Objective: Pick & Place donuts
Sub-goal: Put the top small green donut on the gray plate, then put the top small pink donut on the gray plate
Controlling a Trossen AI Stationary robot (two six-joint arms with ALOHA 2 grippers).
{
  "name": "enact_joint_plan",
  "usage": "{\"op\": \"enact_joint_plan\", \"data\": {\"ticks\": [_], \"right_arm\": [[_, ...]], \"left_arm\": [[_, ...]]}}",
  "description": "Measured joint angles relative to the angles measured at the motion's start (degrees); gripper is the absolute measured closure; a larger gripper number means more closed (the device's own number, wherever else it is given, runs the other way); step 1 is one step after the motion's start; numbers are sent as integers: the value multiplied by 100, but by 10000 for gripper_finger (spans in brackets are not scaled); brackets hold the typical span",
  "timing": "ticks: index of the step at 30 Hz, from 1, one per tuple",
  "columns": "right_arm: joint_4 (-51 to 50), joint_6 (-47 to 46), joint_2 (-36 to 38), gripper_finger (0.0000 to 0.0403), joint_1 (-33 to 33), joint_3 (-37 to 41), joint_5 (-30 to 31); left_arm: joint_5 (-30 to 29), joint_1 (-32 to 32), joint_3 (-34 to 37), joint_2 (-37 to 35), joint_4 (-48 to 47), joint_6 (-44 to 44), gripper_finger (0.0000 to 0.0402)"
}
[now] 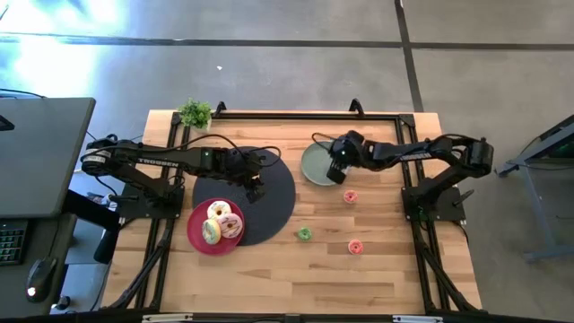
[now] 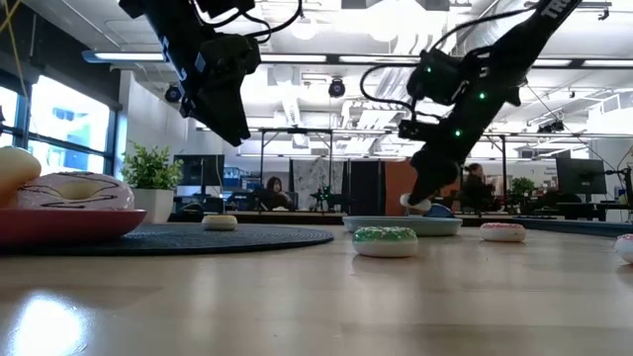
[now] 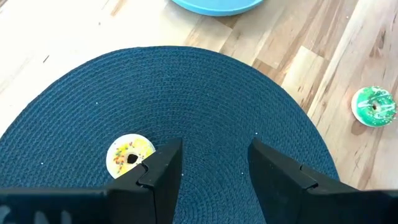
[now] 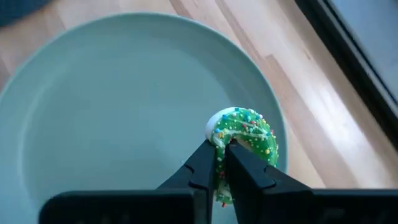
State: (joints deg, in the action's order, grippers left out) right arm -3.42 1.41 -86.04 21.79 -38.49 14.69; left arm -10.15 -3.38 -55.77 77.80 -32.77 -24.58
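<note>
My right gripper (image 4: pixel 222 155) is shut on a tiny green-iced donut (image 4: pixel 247 138) over the sage-green plate (image 1: pixel 314 161), near the plate's right rim. My left gripper (image 3: pixel 214 155) is open and hangs above the black mat (image 1: pixel 273 211). A tiny yellow donut (image 3: pixel 129 155) lies flat on the mat just beside one of its fingers, untouched. The red plate (image 1: pixel 199 240) carries three larger donuts, white (image 1: pixel 218 211), pink (image 1: pixel 232 225) and pale green (image 1: pixel 211 232). Another tiny green donut (image 1: pixel 305 234) and two red-pink ones (image 1: pixel 351 196) (image 1: pixel 356 246) lie on the wood. My right gripper pinches the tiny green donut by the near side of its ring (image 4: pixel 219 144) between its two fingertips, coming from above and slanting down. The donut is held with its iced face toward the wrist camera. In the low view it sits just above the plate (image 2: pixel 401 225); whether they touch, I cannot tell.
A small potted plant (image 1: pixel 195 112) stands at the table's far left corner. A black frame rail runs along the far edge behind the sage plate. Bare wood stretches along the near side, in front of the tiny donuts. People sit far off in the room beyond.
</note>
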Motion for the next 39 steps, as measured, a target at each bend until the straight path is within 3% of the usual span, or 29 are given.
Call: {"op": "enact_joint_plan", "data": {"ticks": [9, 18, 21, 26, 31, 35, 39], "right_arm": [[-121, 319, 0, 328, 295, 14, -652], [-192, 347, -1, 236, 247, -23, -636], [-753, 381, 20, 214, 74, -237, -769], [-2647, 405, 92, 210, -523, -842, -701], [-4270, -397, 103, 220, -1166, -1166, -733], [-4294, -967, 105, 224, -1433, -995, -1126], [-3639, -1190, 105, 224, -1490, -594, -1058]], "left_arm": [[2, 0, 0, 0, -13, 0, 227], [22, 0, 0, 0, -13, 0, 227], [20, 0, 0, 0, -12, 1, 227], [17, 0, 0, 0, -17, 9, 227], [17, 0, 2, 0, -18, 31, 227], [15, 0, 2, -1, -10, 76, 227], [15, 0, 2, 0, -4, 79, 227]]}}
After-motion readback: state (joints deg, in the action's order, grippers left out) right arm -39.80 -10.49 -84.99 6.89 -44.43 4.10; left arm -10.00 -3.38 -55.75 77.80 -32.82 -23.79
